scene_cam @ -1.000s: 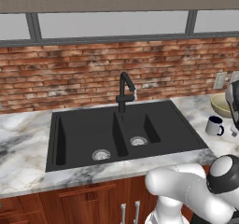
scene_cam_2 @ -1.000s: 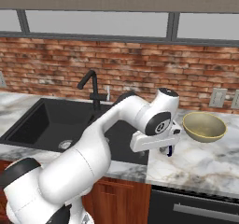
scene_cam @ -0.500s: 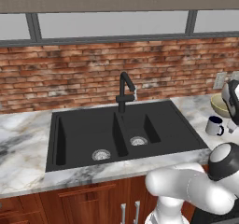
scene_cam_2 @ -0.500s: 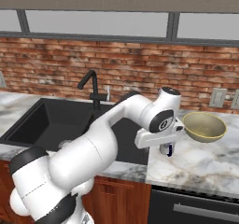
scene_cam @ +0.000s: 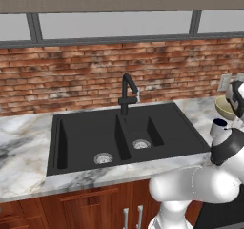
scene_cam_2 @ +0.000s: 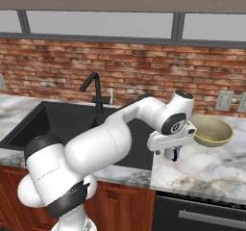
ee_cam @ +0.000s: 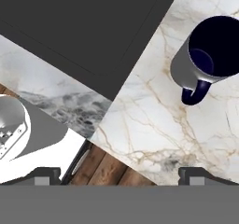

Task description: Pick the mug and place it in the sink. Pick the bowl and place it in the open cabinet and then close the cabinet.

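Observation:
The white mug (ee_cam: 201,59) with its dark inside and dark handle stands upright on the marble counter, at the upper right of the hand view. My gripper (ee_cam: 123,176) hovers open over the bare counter beside it, with nothing between its fingertips (ee_cam: 46,174). In the right base view the gripper (scene_cam_2: 172,153) hangs just right of the black sink (scene_cam_2: 57,124), and the hand covers most of the mug. The mug (scene_cam: 219,126) stands in front of the olive bowl (scene_cam: 223,107), which sits further right (scene_cam_2: 211,131). The cabinet is in view below the counter.
A black faucet (scene_cam: 127,92) rises behind the double sink (scene_cam: 119,135). Brick wall with outlets (scene_cam_2: 223,100) backs the counter. Below the marble edge are low wooden cabinets (scene_cam: 95,209) and a dark appliance front (scene_cam_2: 202,215).
The hand has moved right along the counter, away from the sink and closer to the mug. Its jaws stayed open. Mug and bowl have not moved.

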